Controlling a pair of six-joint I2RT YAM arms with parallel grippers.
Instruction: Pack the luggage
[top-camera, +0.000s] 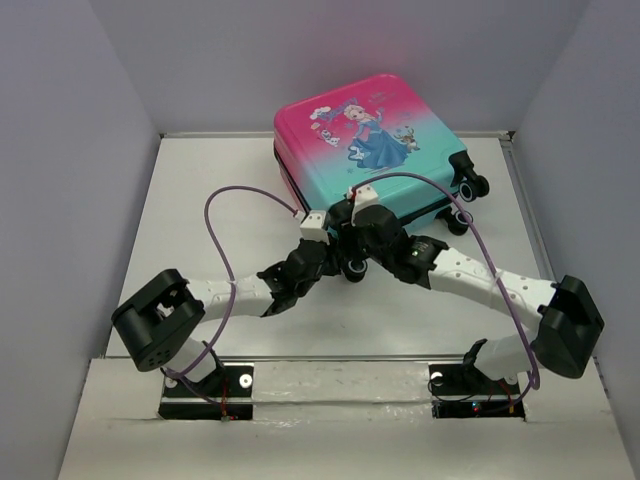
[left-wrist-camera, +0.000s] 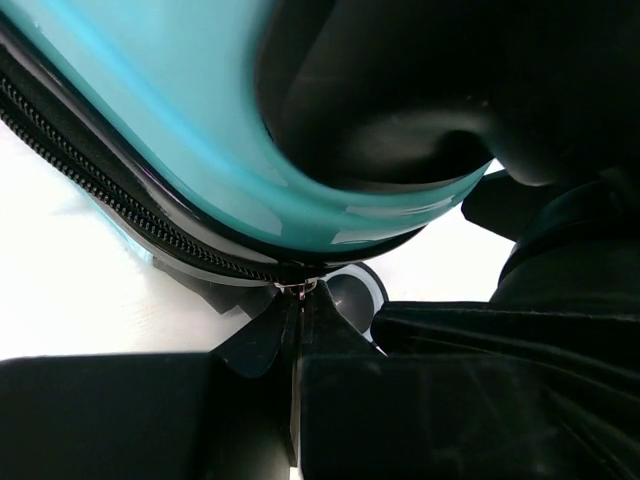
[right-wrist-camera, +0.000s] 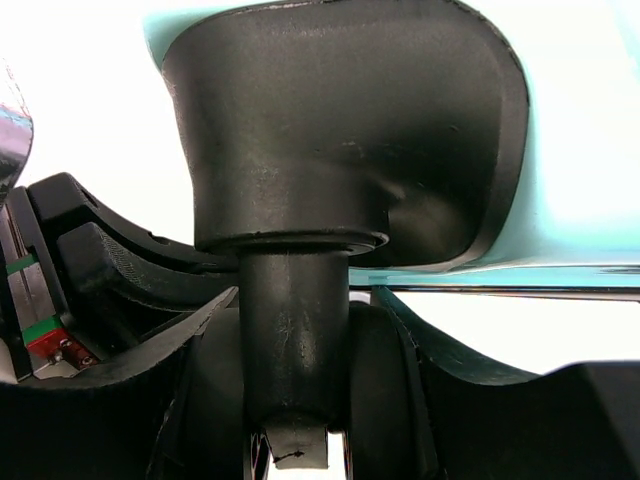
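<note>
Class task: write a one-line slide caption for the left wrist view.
Left gripper pinched shut on the zipper pull at the teal edge of the luggage.

High rear overview of the table (top-camera: 200, 220); both wrist views close at a corner of the luggage (top-camera: 385, 150)
</note>
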